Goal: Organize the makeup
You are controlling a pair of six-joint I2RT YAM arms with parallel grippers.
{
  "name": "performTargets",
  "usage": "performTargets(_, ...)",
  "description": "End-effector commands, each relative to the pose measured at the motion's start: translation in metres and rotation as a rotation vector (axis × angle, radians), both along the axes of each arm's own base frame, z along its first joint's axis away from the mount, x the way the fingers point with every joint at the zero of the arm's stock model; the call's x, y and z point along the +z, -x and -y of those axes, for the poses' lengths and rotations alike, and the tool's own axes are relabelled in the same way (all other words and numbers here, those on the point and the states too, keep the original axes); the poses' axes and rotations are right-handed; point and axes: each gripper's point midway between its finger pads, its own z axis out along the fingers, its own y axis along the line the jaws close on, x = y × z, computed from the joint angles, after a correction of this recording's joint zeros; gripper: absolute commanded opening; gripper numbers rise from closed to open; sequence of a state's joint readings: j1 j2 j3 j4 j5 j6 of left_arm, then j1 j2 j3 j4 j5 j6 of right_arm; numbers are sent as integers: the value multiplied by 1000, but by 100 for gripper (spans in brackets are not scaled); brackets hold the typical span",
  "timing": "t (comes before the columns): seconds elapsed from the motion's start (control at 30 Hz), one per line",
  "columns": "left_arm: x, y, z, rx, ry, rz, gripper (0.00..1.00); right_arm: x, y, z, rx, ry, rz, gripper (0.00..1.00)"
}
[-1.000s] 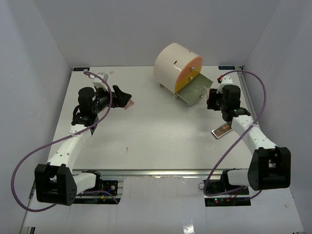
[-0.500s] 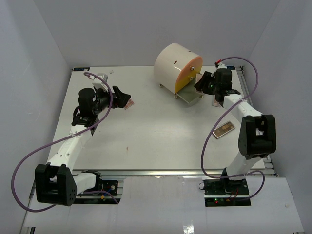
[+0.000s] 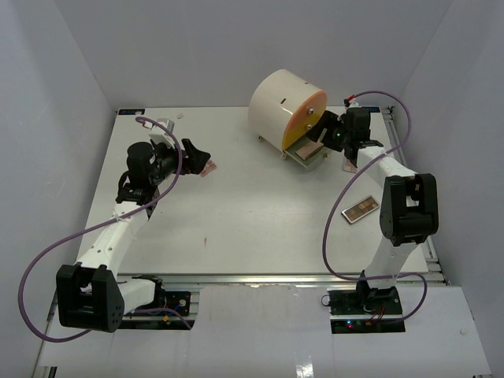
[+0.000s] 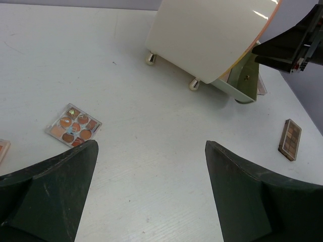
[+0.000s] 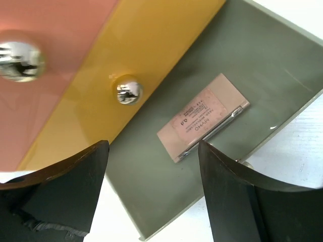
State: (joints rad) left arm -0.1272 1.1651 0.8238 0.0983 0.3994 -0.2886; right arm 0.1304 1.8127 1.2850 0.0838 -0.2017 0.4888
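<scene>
A pink palette point(image 5: 203, 117) lies flat in the open green drawer point(image 5: 151, 201) of the cream round box point(image 3: 282, 104); it also shows in the top view point(image 3: 309, 150). My right gripper point(image 5: 151, 169) hangs open and empty just above that drawer, and in the top view point(image 3: 325, 134) it is at the drawer's right side. A brown palette point(image 3: 361, 210) lies on the table at the right, and a pink one point(image 3: 346, 164) lies beside the drawer. A palette of round colours point(image 4: 73, 125) lies near my open, empty left gripper point(image 4: 151, 156), which is at the left in the top view point(image 3: 198, 155).
The box has an orange and yellow face with chrome knobs point(image 5: 126, 89). Another palette's corner point(image 4: 2, 149) shows at the left edge of the left wrist view. White walls enclose the table point(image 3: 236, 213) on three sides.
My right gripper has swung up and left from the table right of the drawer to over the drawer. A pink palette now lies in the drawer. The left arm has not moved.
</scene>
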Motion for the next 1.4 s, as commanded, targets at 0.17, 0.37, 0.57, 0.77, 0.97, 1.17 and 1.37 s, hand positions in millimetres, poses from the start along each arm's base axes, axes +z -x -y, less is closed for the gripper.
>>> performTargets(0.17,-40,-18,-12,110,-16,-200,98,87,80,-8,534,74,390,94)
performTargets(0.37,-102,-31,-20,218,-6,-460,98,93,140,5,690,124,510,96)
performTargets(0.57,-146,-60,-32,422,15,-711,98,102,155,11,679,167,563,95)
performTargets(0.77,-183,-89,-35,638,-96,-872,98,102,160,19,678,134,553,95)
performTargets(0.97,-181,-119,-29,739,-153,-885,98,106,163,26,671,115,557,95)
performTargets(1.17,-185,-131,-23,775,-181,-888,97,108,168,26,679,95,564,95)
performTargets(1.37,-201,-125,-23,796,-211,-929,93,111,169,29,672,99,574,95)
